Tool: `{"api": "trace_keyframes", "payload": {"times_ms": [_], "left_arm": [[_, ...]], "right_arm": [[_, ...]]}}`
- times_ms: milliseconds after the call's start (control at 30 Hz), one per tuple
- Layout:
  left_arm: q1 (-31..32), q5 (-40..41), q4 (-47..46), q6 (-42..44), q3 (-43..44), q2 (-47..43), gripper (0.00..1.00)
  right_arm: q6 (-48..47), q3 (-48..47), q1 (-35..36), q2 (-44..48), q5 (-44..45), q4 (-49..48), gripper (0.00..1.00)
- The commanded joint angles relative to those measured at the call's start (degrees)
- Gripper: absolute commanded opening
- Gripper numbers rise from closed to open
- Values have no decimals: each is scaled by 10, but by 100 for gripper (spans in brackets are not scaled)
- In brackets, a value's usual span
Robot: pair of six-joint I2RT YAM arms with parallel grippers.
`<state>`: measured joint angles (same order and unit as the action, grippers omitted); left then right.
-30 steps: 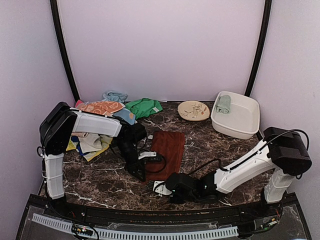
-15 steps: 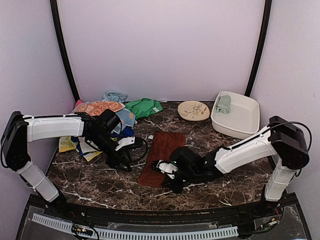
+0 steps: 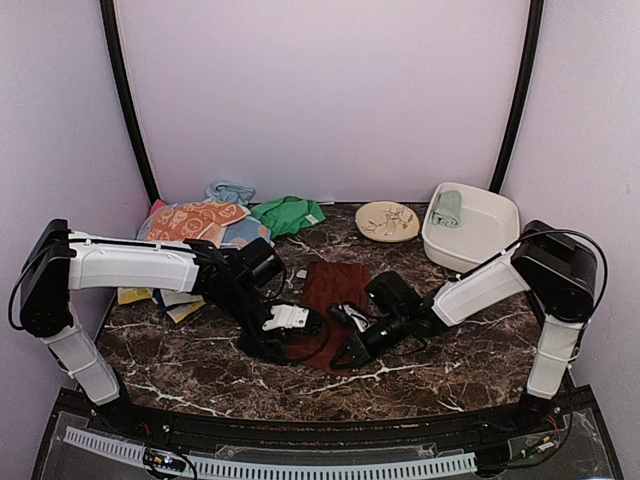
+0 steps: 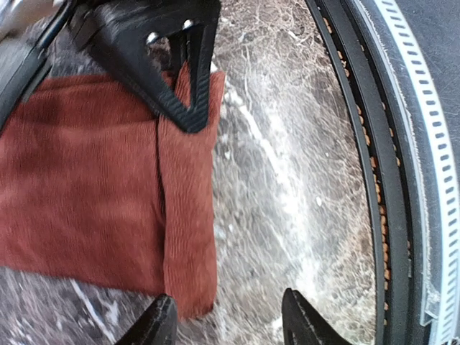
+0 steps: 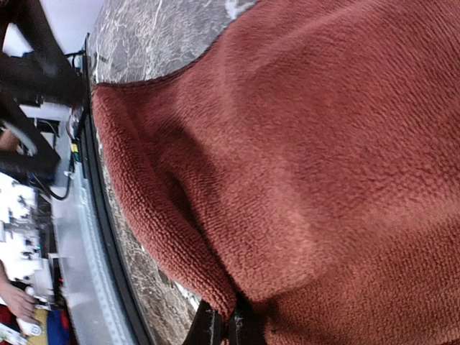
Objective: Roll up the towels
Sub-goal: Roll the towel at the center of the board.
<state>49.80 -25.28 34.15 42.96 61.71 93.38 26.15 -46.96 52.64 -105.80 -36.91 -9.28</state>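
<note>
A dark maroon towel (image 3: 336, 285) lies flat in the middle of the marble table, its near edge folded over into a narrow strip (image 4: 188, 215). My right gripper (image 3: 346, 338) is shut on that folded edge; its black fingers (image 4: 180, 93) show in the left wrist view, and the towel (image 5: 302, 144) fills the right wrist view above the pinch (image 5: 224, 325). My left gripper (image 3: 303, 327) is open and empty at the strip's left corner (image 4: 227, 327), one fingertip (image 4: 159, 323) over the towel's corner. A pale mint-green towel (image 3: 447, 208) lies rolled in the white tub.
The white tub (image 3: 490, 240) stands at the back right, a round patterned plate (image 3: 387, 220) beside it. Several loose towels, orange (image 3: 195, 215), green (image 3: 287, 214) and others, are piled at the back left. The table's black front rail (image 4: 374, 180) runs close by the grippers.
My left gripper has swung right to the towel's near left corner. My right gripper has turned in about the same place, holding the towel's near edge.
</note>
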Motion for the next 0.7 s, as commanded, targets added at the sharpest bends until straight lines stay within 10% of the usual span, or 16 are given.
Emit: {"api": "trace_keyframes", "payload": {"times_ms": [0,667], "left_arm": [[31,47,-28,18,49,27,51],[15,45,-78,-31,60,135,11]], "right_arm": [[59,1,-20,-21,-63,-14,0],[110,-1,-36,-24,-82,-47,6]]}}
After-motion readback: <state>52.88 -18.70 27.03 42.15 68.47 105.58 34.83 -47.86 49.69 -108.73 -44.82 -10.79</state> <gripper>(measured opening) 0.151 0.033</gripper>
